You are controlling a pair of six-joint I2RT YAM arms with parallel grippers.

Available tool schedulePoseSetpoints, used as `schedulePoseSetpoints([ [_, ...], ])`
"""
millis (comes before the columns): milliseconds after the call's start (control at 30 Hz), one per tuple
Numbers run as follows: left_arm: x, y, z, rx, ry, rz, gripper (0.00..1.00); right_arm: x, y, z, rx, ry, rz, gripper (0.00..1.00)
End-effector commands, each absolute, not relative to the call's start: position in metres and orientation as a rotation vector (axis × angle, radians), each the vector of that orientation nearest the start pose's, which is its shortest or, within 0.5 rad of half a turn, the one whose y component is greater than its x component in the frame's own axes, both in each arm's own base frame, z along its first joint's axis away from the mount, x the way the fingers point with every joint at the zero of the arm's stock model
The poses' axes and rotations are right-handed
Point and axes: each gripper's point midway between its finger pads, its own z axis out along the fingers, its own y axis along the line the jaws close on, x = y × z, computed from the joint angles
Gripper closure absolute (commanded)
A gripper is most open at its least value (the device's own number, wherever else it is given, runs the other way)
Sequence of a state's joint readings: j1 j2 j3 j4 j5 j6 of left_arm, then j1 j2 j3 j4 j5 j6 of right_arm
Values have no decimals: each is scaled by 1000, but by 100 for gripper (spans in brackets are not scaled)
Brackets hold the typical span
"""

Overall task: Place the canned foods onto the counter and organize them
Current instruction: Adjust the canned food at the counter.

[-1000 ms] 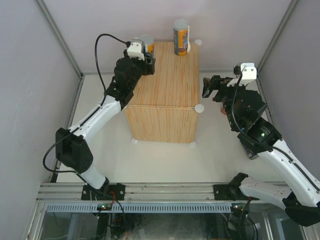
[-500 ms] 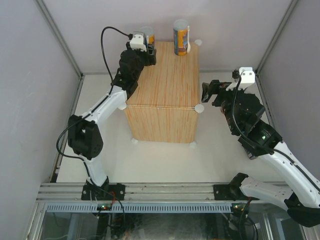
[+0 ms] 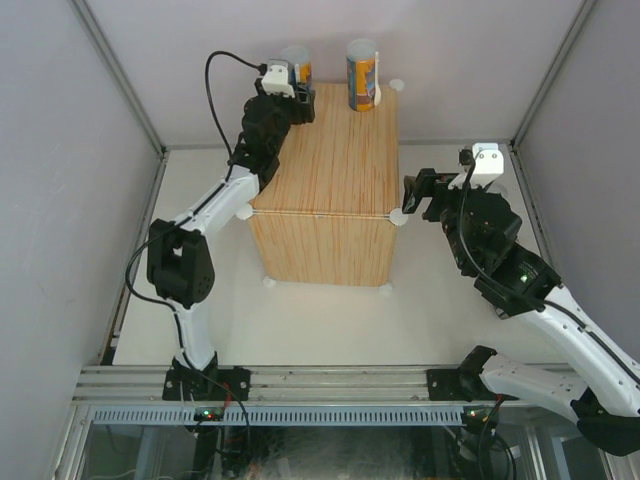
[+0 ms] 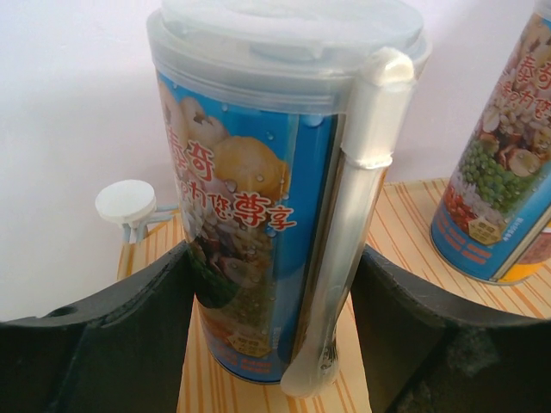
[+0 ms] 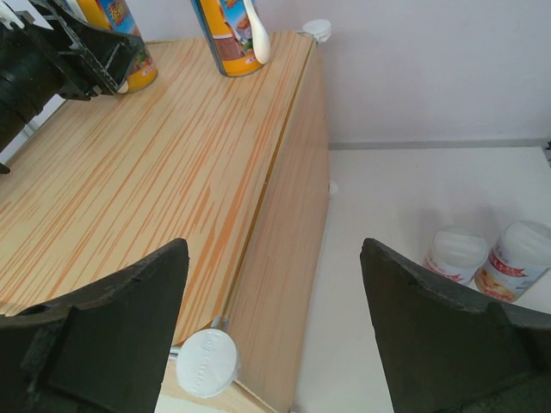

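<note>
Progress looks like roughly a quarter, judged from what shows. The left hand (image 4: 271, 292) clasps a tall blue-orange can (image 4: 258, 215) between its fingers, upright, white spoon facing the wrist camera, base at or just above the far left corner of the wood-grain tabletop (image 3: 330, 160); whether it already rests there I cannot tell. To that hand's right, well apart from it, a second tall can (image 3: 361, 75) stands placed on the wood. The right hand (image 5: 275, 258) hangs wide and empty, just above the near right corner knob (image 5: 207, 361). Below and to its right, a short white-red can (image 5: 455, 255) and its twin (image 5: 519, 258) wait on the white floor surface, touching or nearly so. Any other cans are out of view, so most of the placing and all the tidying probably remain.
</note>
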State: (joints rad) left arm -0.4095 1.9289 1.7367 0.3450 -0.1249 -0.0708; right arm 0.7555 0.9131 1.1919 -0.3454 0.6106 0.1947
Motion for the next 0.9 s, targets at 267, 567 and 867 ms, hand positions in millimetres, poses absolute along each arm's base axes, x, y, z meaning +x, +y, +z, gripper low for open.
schedulePoseSetpoints([
  [267,581,-212,434,84,1216,-365,31,284,133,387,51,1636,217,20],
  [567,581,-217,426,108,1233,-377,17,286,132,388,51,1634,224,20],
  [867,580,-220,426,115,1237,-389,7,286,132,389,50,1630,231,20],
])
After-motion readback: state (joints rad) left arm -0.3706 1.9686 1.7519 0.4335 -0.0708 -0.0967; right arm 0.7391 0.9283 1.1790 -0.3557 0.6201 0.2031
